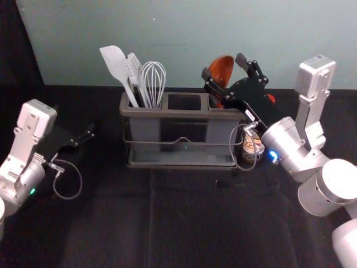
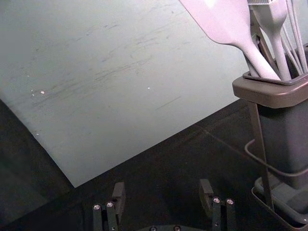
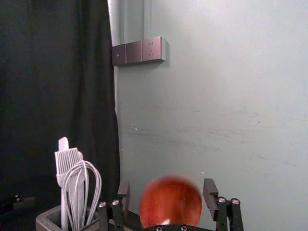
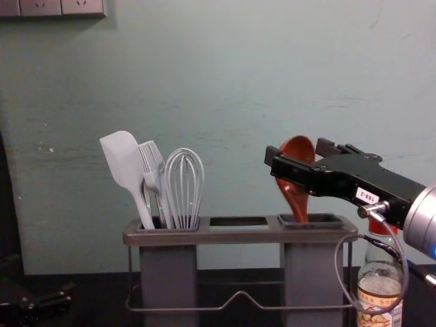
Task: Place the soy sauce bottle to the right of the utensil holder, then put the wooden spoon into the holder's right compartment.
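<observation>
Evidently, the desk [image 1: 184,223] is covered in black cloth, and the utensil holder [image 4: 245,236] is set near the middle of its far edge. The right pincer [image 1: 223,66] is held above the holder's right end, spread wide; the left pincer [image 2: 162,186] is parked, also wide, towards the desk's left edge. The soy sauce bottle [image 4: 378,300] is stood just beside the holder's right end. The wooden spoon [image 4: 298,146] is lodged bowl up in the right compartment [image 4: 313,272], between the spread fingers, apparently ungripped. Release is judged to be in hand; next, the right pincer should be drawn straight back, the bowl left unsnagged
</observation>
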Robot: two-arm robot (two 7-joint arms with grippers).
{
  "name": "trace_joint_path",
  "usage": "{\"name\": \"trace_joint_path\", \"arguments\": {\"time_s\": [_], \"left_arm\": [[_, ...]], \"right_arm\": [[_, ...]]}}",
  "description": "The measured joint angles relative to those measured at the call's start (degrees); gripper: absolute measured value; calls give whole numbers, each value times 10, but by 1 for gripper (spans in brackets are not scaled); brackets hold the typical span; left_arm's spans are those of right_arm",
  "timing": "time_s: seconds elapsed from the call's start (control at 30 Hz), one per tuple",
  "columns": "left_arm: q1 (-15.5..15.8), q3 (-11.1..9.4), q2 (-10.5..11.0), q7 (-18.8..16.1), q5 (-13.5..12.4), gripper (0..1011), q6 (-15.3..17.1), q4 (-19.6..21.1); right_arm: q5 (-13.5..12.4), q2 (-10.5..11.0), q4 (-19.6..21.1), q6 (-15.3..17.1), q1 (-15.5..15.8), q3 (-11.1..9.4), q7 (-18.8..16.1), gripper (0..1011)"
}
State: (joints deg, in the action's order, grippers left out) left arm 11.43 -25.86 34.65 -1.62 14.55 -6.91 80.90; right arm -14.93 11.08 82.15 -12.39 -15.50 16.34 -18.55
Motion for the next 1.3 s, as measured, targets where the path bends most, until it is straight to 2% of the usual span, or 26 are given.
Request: {"name": "trace_joint_path", "arguments": {"time_s": [0.1,0.43,0.57,0.67,0.7,0.77,0.9,1.0,1.07,1.1,1.17,1.27,1.3], "left_arm": [[0,0,0,0,0,1005,0,0],[0,0,0,0,0,1005,0,0],[0,0,0,0,0,1005,0,0],[0,0,0,0,0,1005,0,0],[0,0,0,0,0,1005,0,0],[0,0,0,0,0,1005,0,0],[0,0,0,0,0,1005,0,0],[0,0,0,0,0,1005,0,0],[0,0,0,0,0,1005,0,0],[0,0,0,0,0,1005,0,0],[0,0,0,0,0,1005,0,0],[0,0,0,0,0,1005,0,0],[0,0,0,0,0,1005,0,0]], "right_arm": [[2,0,6,-1,3,-2,2,1003],[5,0,51,5,10,-11,12,1002],[8,2,86,23,24,-15,22,1002],[9,8,128,50,49,-21,35,1002],[9,8,128,50,49,-21,35,1002],[13,18,163,70,75,-25,40,1002],[13,31,203,90,105,-32,44,1003],[9,45,245,103,140,-41,44,1002],[0,60,285,115,182,-51,44,1002],[0,60,285,115,182,-51,44,1002],[-3,72,309,122,212,-56,43,1002],[8,91,338,127,260,-64,45,1002],[8,91,338,127,260,-64,45,1002]]}}
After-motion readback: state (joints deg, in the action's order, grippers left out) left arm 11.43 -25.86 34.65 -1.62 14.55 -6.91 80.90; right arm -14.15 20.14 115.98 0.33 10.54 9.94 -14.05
